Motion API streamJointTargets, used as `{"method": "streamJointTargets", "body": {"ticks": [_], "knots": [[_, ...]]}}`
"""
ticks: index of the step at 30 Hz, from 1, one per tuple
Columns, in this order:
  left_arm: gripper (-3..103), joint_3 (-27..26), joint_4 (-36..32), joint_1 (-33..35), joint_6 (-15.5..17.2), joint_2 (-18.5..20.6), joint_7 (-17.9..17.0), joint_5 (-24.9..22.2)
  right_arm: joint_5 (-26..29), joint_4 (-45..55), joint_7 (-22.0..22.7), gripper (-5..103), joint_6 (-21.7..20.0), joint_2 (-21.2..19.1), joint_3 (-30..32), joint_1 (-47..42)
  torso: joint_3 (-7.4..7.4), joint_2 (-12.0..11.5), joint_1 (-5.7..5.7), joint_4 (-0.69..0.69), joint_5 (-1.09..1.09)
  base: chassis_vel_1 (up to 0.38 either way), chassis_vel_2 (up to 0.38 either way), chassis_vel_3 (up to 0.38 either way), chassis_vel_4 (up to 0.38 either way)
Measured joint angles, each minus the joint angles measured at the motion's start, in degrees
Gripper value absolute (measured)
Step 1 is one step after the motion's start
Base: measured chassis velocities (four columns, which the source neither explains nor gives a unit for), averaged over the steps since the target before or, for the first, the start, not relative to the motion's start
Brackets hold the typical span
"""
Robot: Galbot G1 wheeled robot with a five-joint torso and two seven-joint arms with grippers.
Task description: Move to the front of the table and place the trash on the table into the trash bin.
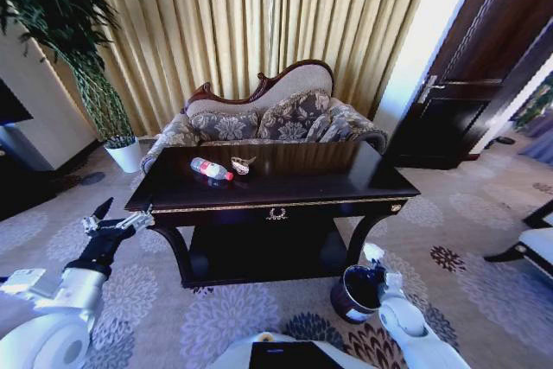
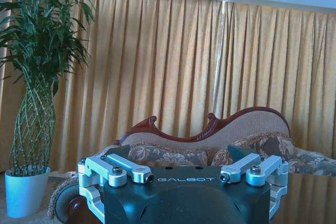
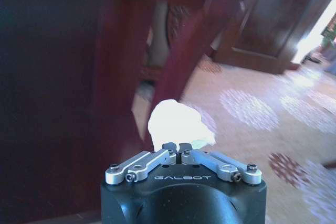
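worktop [image 1: 346, 181] stood in front of the sofa [image 1: 276, 118]. bottle [image 1: 211, 169] lay on its side on the worktop, toward its left half; tan wrapper [image 1: 243, 164] lay just beside it, apart from it. trash bin [image 1: 355, 293] sat on the carpet [image 1: 449, 231] by the worktop's front right leg. right pincer [image 3: 178, 149] was narrow, pinched on the white tissue [image 3: 178, 123], low beside that leg, at the bin's rim. left pincer [image 1: 117, 221] was spread wide, holding nothing, just off the worktop's front left corner.
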Motion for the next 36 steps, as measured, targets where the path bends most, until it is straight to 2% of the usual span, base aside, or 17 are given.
{"method": "streamJointTargets", "body": {"ticks": [3,10,12,13,15,18,19,21,25,26,29,30,32,35,36], "knots": [[100,0.2,0.0,0.0,-0.1,-0.4,0.0,0.1,-0.7,-6.9,0.0,0,1.2,0.4,0.4,3.1,0.00,0.0,0.00,0.00,0.01,0.000,0.000,0.000,0.000],[100,0.1,0.0,0.2,-0.1,-0.9,0.1,0.1,-2.2,-12.7,0.6,0,2.4,0.5,0.5,6.2,0.00,0.0,0.00,0.00,0.00,0.000,0.000,0.000,0.000],[100,0.2,0.0,0.2,-0.1,-1.3,0.1,0.2,-3.5,-15.5,2.2,-2,2.7,0.5,0.0,8.1,0.00,0.0,-0.01,0.00,0.01,0.000,0.000,0.000,0.000],[100,0.2,0.0,0.2,-0.1,-1.3,0.1,0.3,-4.2,-16.2,2.4,3,2.7,0.5,-0.1,8.4,0.00,0.0,0.00,0.01,0.00,0.000,0.000,0.000,0.000],[100,0.2,0.0,0.2,-0.1,-1.4,0.1,0.3,-5.1,-16.7,2.4,3,2.8,0.5,-0.3,8.7,0.00,0.0,-0.01,0.01,0.00,0.000,0.000,0.000,0.000],[100,0.3,0.0,0.1,-0.1,-1.4,0.3,0.3,-6.3,-17.2,2.5,19,2.8,0.7,-0.8,9.0,0.00,0.0,0.00,-0.01,0.00,0.000,0.000,0.000,0.000],[100,0.3,0.0,0.1,-0.1,-1.4,0.3,0.3,-6.3,-17.2,2.5,19,2.8,0.7,-0.8,9.0,0.00,0.0,0.00,-0.01,0.00,0.000,0.000,0.000,0.000],[100,0.3,0.0,0.0,-0.1,-1.4,0.4,0.3,-6.3,-17.2,2.6,30,2.8,1.0,-1.1,9.3,0.00,0.0,-0.01,0.00,0.00,0.000,0.000,0.000,0.000],[100,0.3,0.0,0.0,-0.1,-1.4,0.4,0.3,-6.3,-17.1,2.6,30,2.8,1.3,-1.2,9.3,0.00,0.0,-0.01,0.00,0.00,0.000,0.000,0.000,0.000],[100,0.4,0.0,0.1,-0.2,-1.7,0.5,0.4,-6.2,-17.0,2.6,51,2.8,1.7,-1.1,9.1,0.00,0.0,-0.01,0.00,0.00,0.000,0.000,0.000,0.000],[100,0.4,0.0,0.2,-0.2,-1.9,0.6,0.4,-6.1,-16.9,2.6,68,2.8,2.0,-0.7,8.8,0.00,0.0,-0.01,0.00,0.00,0.000,0.000,0.000,0.000],[100,0.4,0.0,0.2,-0.2,-1.9,0.6,0.4,-6.1,-16.9,2.6,68,2.8,2.0,-0.7,8.8,0.00,0.0,-0.01,0.00,0.00,0.000,0.000,0.000,0.000],[100,0.4,0.0,0.3,-0.2,-2.0,0.7,0.4,-6.0,-16.7,2.6,79,2.8,2.0,-0.3,8.5,0.00,0.0,0.00,0.00,0.00,0.000,0.000,0.000,0.000],[100,0.5,0.0,0.3,-0.2,-2.1,0.7,0.4,-5.8,-16.4,2.6,84,2.9,2.0,0.0,8.2,0.00,0.0,-0.01,0.00,0.00,0.000,0.000,0.000,0.000],[100,0.5,0.0,0.3,-0.2,-2.1,0.7,0.4,-5.8,-16.2,2.6,89,2.9,2.0,0.1,8.0,0.00,0.0,0.00,0.00,0.00,0.000,0.000,0.000,0.000]]}}
